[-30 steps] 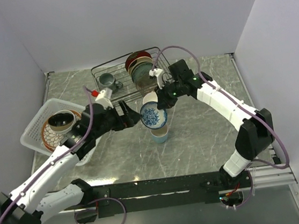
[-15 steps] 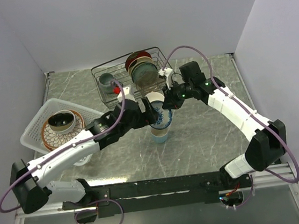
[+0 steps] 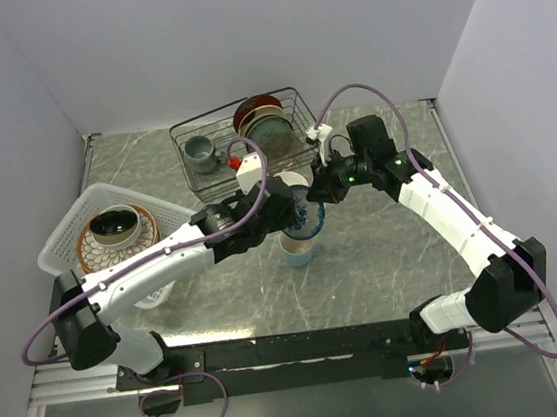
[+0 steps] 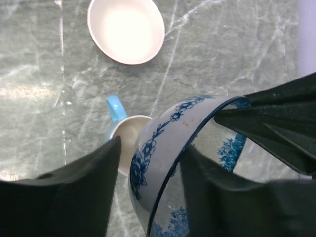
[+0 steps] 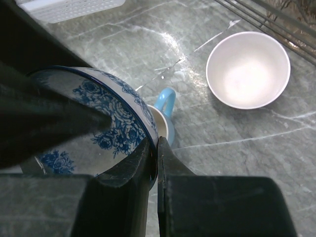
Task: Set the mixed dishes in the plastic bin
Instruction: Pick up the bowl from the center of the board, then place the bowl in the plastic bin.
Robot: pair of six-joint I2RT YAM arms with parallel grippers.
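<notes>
Aloft, right gripper [image 5: 154, 148] pinches the blue-patterned bowl [image 5: 106, 106]; left gripper [image 4: 150, 148] straddles it.

Pale lilac walls [image 3: 238, 32] were seen on three sides — a grey-green marbled tabletop [image 3: 385, 257] was closed in by them, bright glare being caught on it near the black rail [image 3: 304, 346] at the front.

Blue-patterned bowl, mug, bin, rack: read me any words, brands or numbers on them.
None: no readable text in any view. The blue-patterned bowl bears only blue flowers; the light blue mug, cream bowl, plastic bin and wire rack show no lettering.
</notes>
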